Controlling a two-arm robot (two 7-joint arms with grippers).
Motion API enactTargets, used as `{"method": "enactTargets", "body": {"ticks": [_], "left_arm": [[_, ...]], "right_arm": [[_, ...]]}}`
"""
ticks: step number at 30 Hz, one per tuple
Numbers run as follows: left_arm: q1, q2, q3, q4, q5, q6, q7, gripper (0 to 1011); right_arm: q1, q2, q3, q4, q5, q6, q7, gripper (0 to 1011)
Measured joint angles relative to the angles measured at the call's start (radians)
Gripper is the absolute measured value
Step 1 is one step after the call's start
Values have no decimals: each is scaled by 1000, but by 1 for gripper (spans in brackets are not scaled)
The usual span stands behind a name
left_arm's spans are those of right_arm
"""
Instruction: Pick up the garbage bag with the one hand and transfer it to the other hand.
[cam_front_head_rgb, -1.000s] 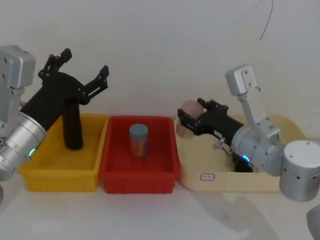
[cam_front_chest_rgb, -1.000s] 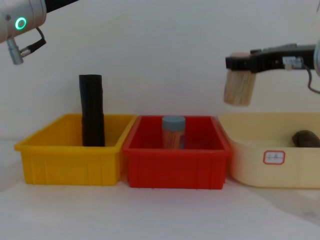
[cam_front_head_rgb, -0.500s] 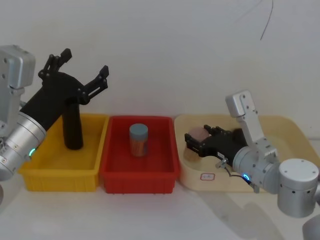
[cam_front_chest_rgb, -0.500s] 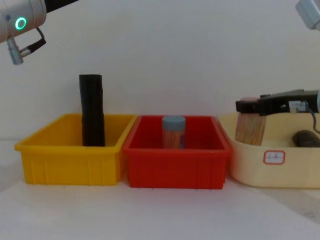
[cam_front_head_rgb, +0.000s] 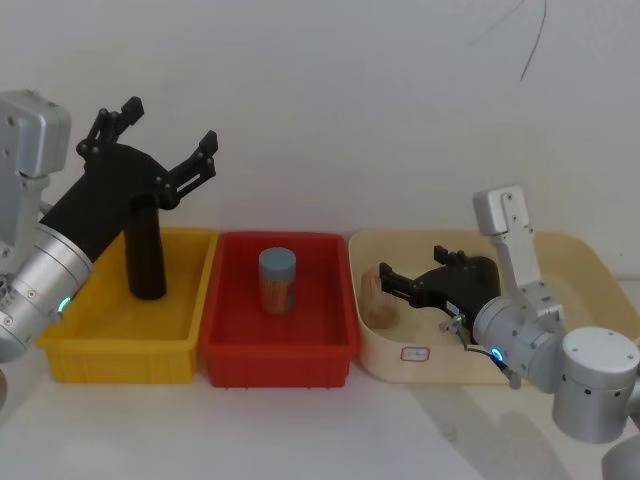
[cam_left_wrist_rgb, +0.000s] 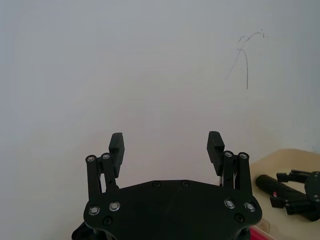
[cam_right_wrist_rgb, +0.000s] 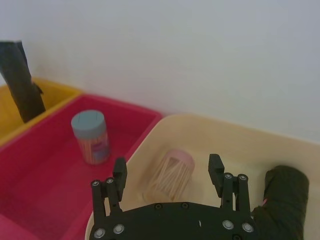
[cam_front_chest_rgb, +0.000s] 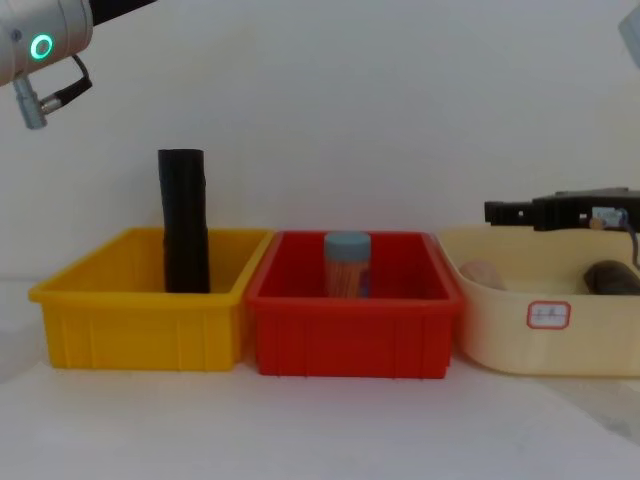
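The garbage bag (cam_front_head_rgb: 146, 255) is a tall black roll standing upright at the back of the yellow bin (cam_front_head_rgb: 70, 345); it also appears in the chest view (cam_front_chest_rgb: 185, 220) and the right wrist view (cam_right_wrist_rgb: 20, 80). My left gripper (cam_front_head_rgb: 166, 127) is held open well above its top, fingers spread wide (cam_left_wrist_rgb: 166, 142), touching nothing. My right gripper (cam_front_head_rgb: 412, 268) is open and empty over the beige tray (cam_front_head_rgb: 440, 362), with a pink-lidded jar of sticks (cam_right_wrist_rgb: 167, 175) lying below it. A second black crinkly roll (cam_right_wrist_rgb: 282, 195) with a small red mark lies in that tray.
A red bin (cam_front_head_rgb: 278, 360) between the yellow bin and the tray holds an upright blue-lidded jar (cam_front_head_rgb: 277, 280). All three containers stand in a row against a white wall. Bare table lies in front of them.
My right gripper came down from above the tray, set the pink-lidded jar into it and opened. The left arm and the upright roll have not moved.
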Motion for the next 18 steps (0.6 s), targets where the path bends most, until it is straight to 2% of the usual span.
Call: {"method": "enactTargets", "body": {"ticks": [18], "left_arm": [[0,0,0,0,0,0,0,1000]], "right_arm": [[-61,-9,39,-114,19,-44,-38,1000]]}}
